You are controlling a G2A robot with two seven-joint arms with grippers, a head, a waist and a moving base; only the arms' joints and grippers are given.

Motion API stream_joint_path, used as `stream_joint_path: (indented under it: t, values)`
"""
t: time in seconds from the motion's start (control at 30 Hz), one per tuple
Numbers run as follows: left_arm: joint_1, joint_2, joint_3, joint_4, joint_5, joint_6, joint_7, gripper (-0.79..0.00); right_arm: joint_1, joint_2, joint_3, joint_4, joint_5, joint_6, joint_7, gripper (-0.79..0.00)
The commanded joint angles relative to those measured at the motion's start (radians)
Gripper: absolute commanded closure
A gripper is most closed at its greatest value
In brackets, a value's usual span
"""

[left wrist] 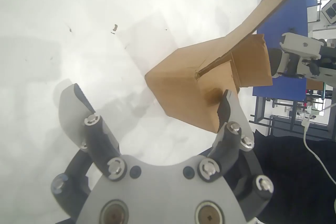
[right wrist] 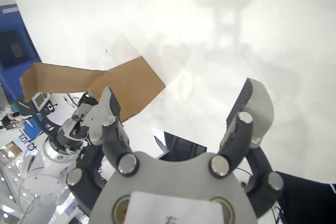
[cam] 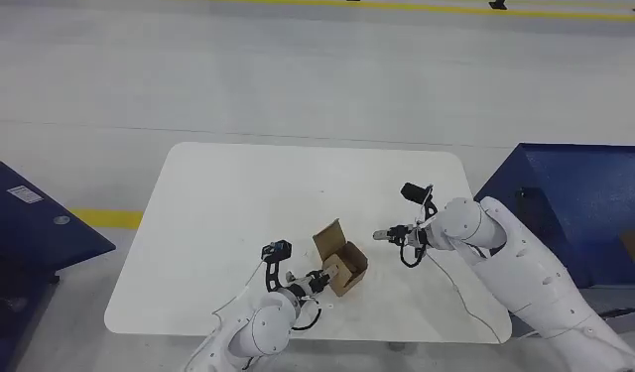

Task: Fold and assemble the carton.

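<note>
bright overhead light, soft shadows

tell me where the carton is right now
In the top view the carton sits on the table near the robot's edge, the left gripper against one side and the right gripper a little apart on the other.

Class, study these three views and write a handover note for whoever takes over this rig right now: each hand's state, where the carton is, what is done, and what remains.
Left hand: open, gripping nothing. It is at the side of the brown cardboard carton nearest the robot, and one finger seems to touch its wall.
Right hand: open and empty, hovering apart from the carton on its other side.
Carton: on the white table, toward the robot's edge.
Done: the body is set up as a box.
Left: the long top flap stands open and probably gets folded shut after the right hand folds in the small side flap on its side.
</note>
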Motion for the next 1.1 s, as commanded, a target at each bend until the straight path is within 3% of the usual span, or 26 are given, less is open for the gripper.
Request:
stream_joint_path:
  t: [0.0, 0.43, 1.07]
  values:
    - [-0.004, -0.003, 0.005, 0.007, 0.009, 0.009, 0.005, -0.785, 0.012, -0.01, -0.021, 0.006, 0.002, -0.009, 0.007, -0.785]
    - [-0.006, -0.017, 0.01, 0.016, 0.021, 0.017, 0.008, -0.785, 0.045, -0.067, -0.107, 0.061, 0.032, -0.066, 0.006, -0.785]
    - [-0.012, -0.037, 0.011, 0.038, 0.037, 0.033, 0.013, -0.785, 0.064, -0.111, -0.151, 0.095, -0.011, -0.073, 0.019, -0.785]
